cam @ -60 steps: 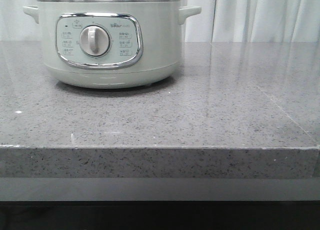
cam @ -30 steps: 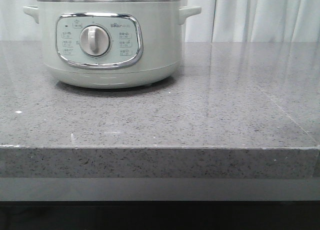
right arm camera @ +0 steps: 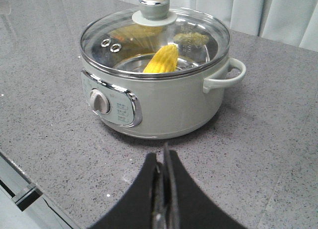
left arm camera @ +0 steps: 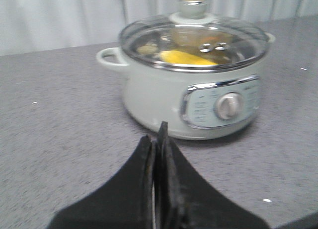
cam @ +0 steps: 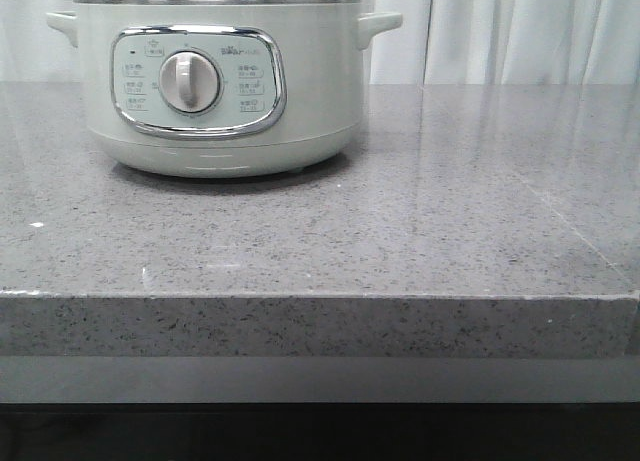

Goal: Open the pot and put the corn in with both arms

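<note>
On the grey stone worktop [cam: 420, 221], the lidded pot [right arm camera: 154, 85] holds the corn [right arm camera: 161, 60]; both tools, left [left arm camera: 158, 139] and right [right arm camera: 163, 162], sit closed, empty, short of it.

The corn [right arm camera: 161, 60] lies inside the lidded pot [cam: 215, 81] on the counter's [cam: 400, 241] left.
</note>
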`<action>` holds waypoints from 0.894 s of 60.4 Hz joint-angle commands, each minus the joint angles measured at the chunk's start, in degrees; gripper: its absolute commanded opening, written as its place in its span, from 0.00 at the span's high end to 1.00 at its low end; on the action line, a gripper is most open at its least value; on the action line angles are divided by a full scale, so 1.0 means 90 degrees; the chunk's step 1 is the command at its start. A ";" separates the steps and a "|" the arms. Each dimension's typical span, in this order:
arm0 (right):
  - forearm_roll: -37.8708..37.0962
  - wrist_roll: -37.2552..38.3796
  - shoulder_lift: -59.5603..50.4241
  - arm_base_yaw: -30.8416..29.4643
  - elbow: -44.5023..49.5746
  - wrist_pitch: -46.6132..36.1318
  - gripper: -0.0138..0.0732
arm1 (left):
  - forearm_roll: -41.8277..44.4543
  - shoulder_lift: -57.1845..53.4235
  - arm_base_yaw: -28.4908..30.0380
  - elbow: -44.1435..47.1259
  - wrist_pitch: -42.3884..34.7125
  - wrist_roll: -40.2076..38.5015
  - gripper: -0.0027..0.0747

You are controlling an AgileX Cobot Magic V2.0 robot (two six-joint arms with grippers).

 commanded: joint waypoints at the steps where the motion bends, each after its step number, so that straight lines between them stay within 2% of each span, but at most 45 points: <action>1: 0.0007 -0.0022 0.0009 0.0001 -0.0162 -0.0444 0.92 | -0.0172 -0.0463 0.0359 0.0458 -0.1162 -0.0023 0.99; 19: 0.0007 -0.0022 0.0009 0.0001 -0.0162 -0.0444 0.92 | -0.0684 -0.2000 0.1338 0.2297 -0.2163 -0.0023 0.99; 26: 0.0007 -0.0022 0.0009 0.0001 -0.0162 -0.0444 0.92 | -0.0724 -0.2341 0.1428 0.2734 -0.2409 -0.0023 0.99; 34: 0.0007 -0.0022 0.0009 0.0001 -0.0159 -0.0448 0.92 | -0.0724 -0.2323 0.1428 0.3166 -0.3127 -0.0023 0.99; 54: 0.0007 -0.0022 0.0009 0.0001 -0.0131 -0.0440 0.92 | -0.0738 -0.2323 0.1428 0.3150 -0.3134 -0.0023 0.99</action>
